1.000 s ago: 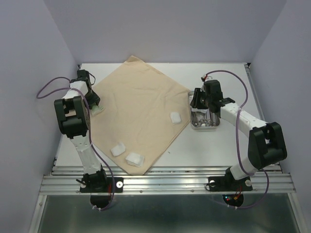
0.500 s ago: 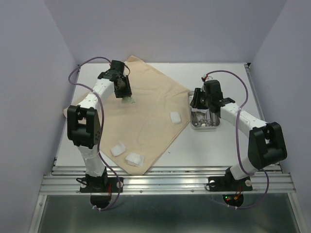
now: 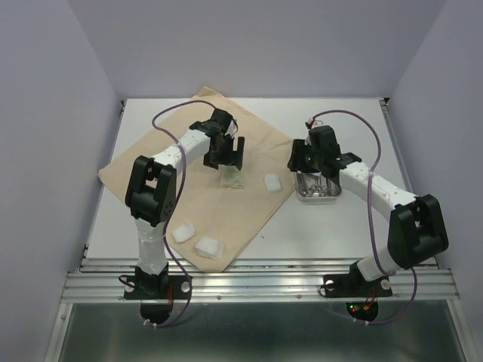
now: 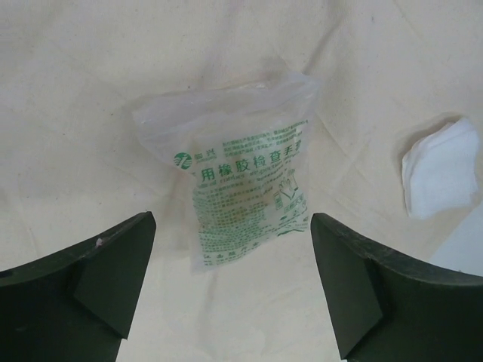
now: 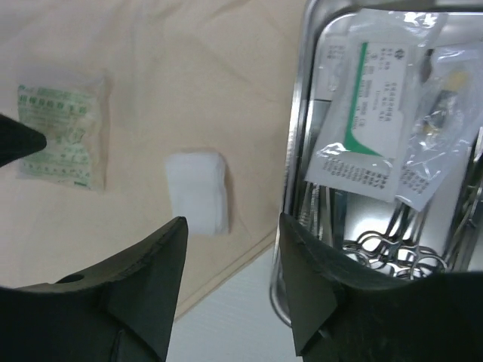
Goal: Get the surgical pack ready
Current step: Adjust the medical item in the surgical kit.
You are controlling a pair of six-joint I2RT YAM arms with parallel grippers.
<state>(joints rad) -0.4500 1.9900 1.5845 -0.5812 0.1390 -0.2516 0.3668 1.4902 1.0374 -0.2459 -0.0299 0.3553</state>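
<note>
The left jaws stand wide over a packet [image 4: 241, 188] lying flat on the cloth [image 4: 90, 90]. Bare cloth shows on either side of it. A pad [image 4: 440, 170] lies outside one jaw, apart from the packet. Below the gap of the parted right jaws is the cloth's edge and bare surface [image 5: 226, 317]. The tray [image 5: 296, 113] rim runs just beside one jaw, and the tray is crowded.

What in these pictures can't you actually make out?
Right wrist view: instruments in the steel tray lie mostly under sealed packets; which tools they are is unclear.
Same view: the tray's right side runs off the edge.
Top view: print on the green-lettered packet is too small.
</note>
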